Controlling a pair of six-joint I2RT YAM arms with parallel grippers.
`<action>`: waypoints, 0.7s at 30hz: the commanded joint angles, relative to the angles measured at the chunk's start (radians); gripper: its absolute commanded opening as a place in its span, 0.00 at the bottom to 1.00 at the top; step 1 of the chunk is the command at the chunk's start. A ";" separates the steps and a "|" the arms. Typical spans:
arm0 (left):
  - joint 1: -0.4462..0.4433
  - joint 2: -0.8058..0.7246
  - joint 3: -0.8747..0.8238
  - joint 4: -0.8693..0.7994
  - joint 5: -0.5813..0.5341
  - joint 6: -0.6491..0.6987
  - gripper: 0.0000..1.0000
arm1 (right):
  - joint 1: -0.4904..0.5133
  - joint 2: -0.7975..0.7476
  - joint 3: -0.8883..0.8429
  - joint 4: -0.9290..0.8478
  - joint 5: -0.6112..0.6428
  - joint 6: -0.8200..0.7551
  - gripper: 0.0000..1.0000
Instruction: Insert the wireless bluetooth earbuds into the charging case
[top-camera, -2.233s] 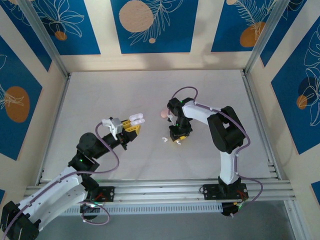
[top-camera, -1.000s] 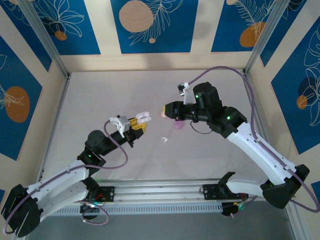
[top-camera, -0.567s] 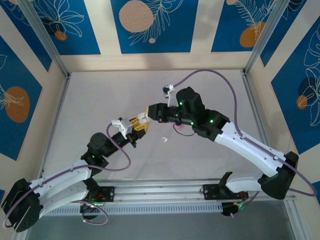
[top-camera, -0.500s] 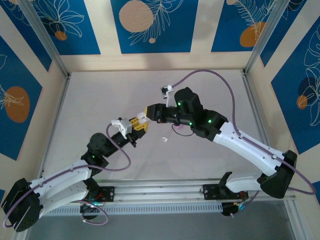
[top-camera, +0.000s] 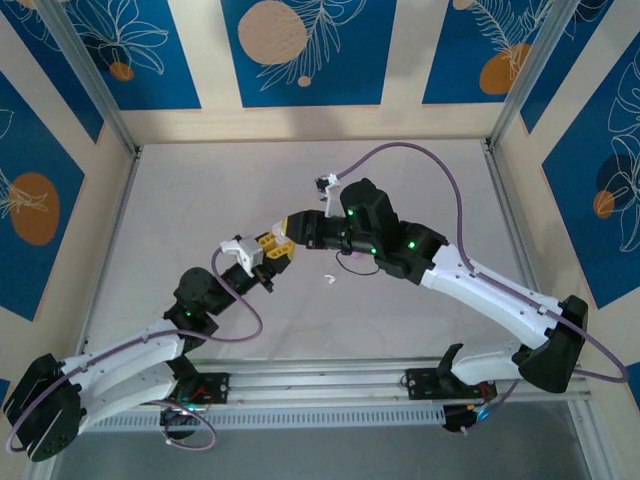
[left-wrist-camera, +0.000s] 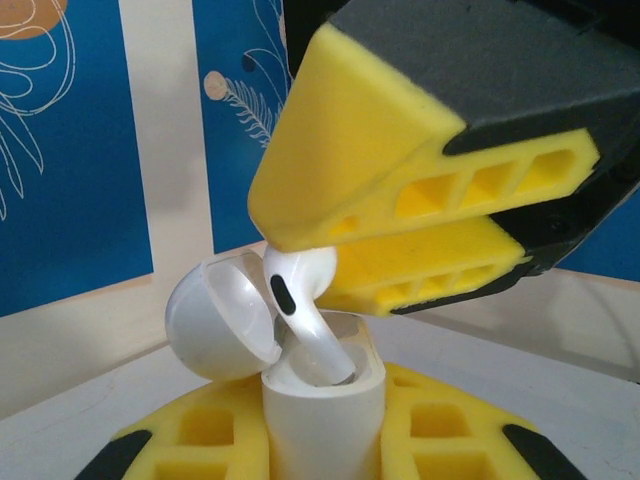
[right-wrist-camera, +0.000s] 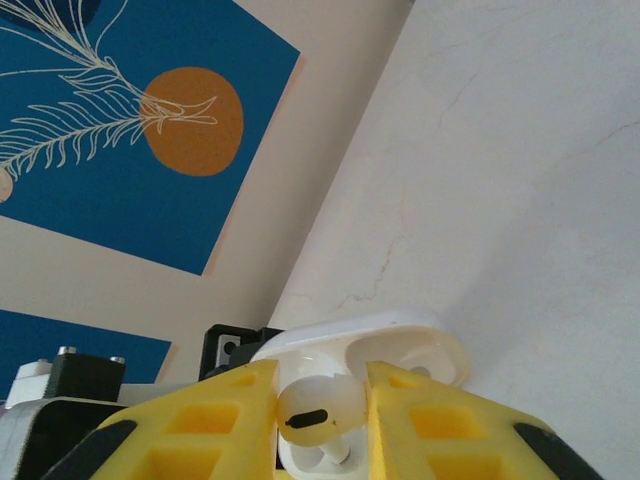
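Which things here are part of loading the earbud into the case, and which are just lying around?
In use: open glossy white charging case in the left gripper; glossy white earbud pinched by the right gripper, stem in the case.
Lying about: small white earbud loose on the table; small purple item near it.

Left gripper (top-camera: 272, 250): your jaws are clamped, arm reaching up-right.
Right gripper (top-camera: 287, 227): your jaws are partly open around the earbud, tips just beside the left's.
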 joint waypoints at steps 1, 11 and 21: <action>-0.015 0.005 -0.008 0.079 -0.034 0.008 0.14 | 0.019 0.017 -0.011 0.030 0.011 0.017 0.27; -0.019 0.004 -0.011 0.110 -0.061 -0.017 0.14 | 0.046 0.025 -0.004 0.015 0.051 0.000 0.26; -0.020 -0.008 -0.009 0.152 -0.052 -0.025 0.14 | 0.084 0.066 0.052 -0.152 0.126 -0.048 0.34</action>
